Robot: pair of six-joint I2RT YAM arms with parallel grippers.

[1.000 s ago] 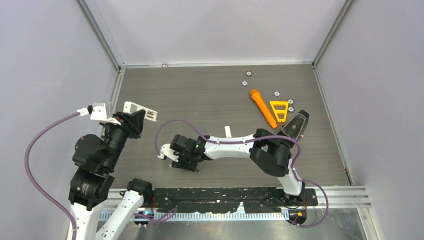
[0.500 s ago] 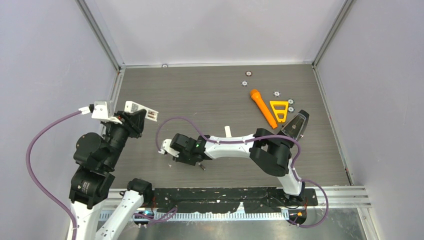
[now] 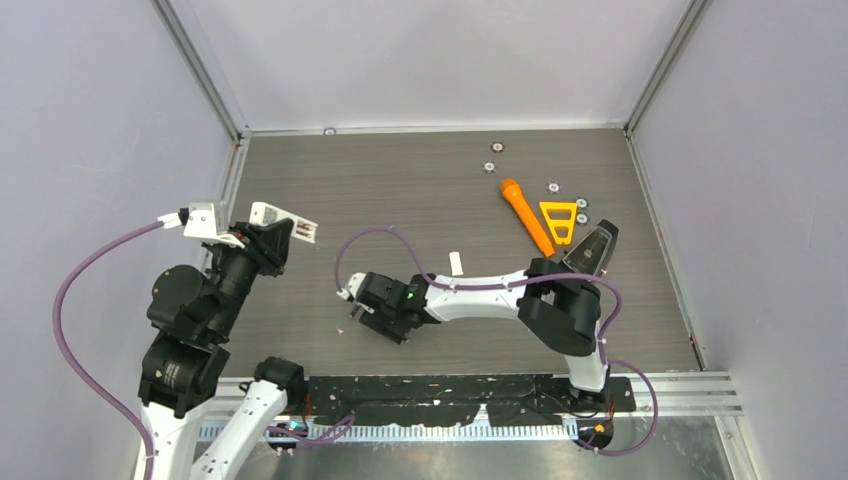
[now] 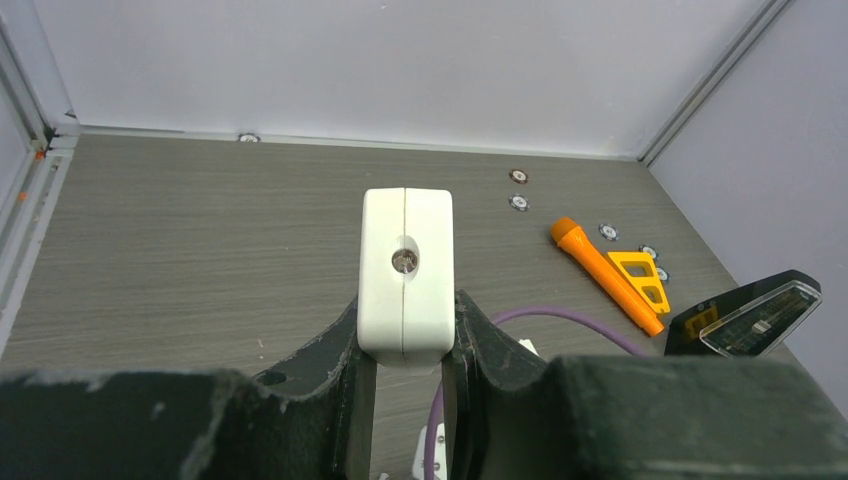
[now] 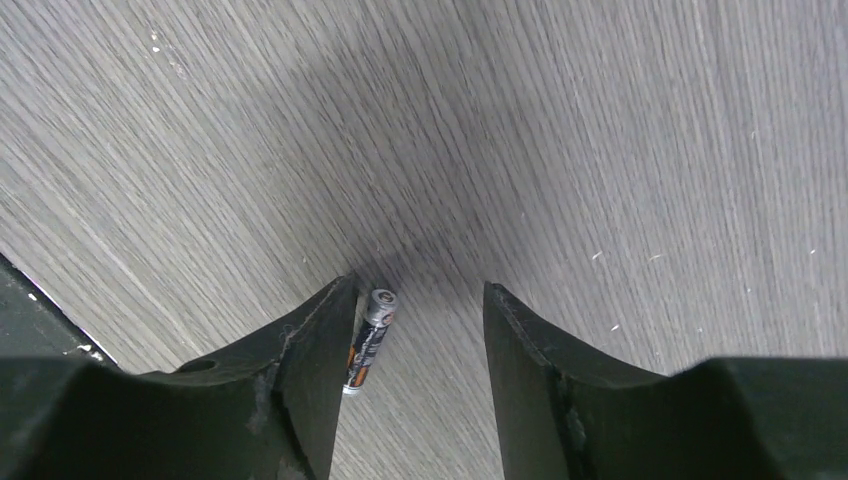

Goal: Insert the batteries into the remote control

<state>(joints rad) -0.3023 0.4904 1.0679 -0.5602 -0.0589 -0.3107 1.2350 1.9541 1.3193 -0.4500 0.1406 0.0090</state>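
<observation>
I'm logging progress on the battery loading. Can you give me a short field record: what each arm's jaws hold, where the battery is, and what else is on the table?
left jaws: shut on the remote control, held above the table
right jaws: open, low over the table
battery: lying flat between the right jaws, close beside one finger, not gripped
second battery: on the table, just left of the right gripper
other items: orange flashlight and yellow triangle, far right of the table

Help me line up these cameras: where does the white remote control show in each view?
Top external: remote control, left of centre, held in the left gripper.
Left wrist: remote control, dead centre, end-on.
Right wrist: not in it.
Shared landmark: orange flashlight, in the top and left wrist views only.
</observation>
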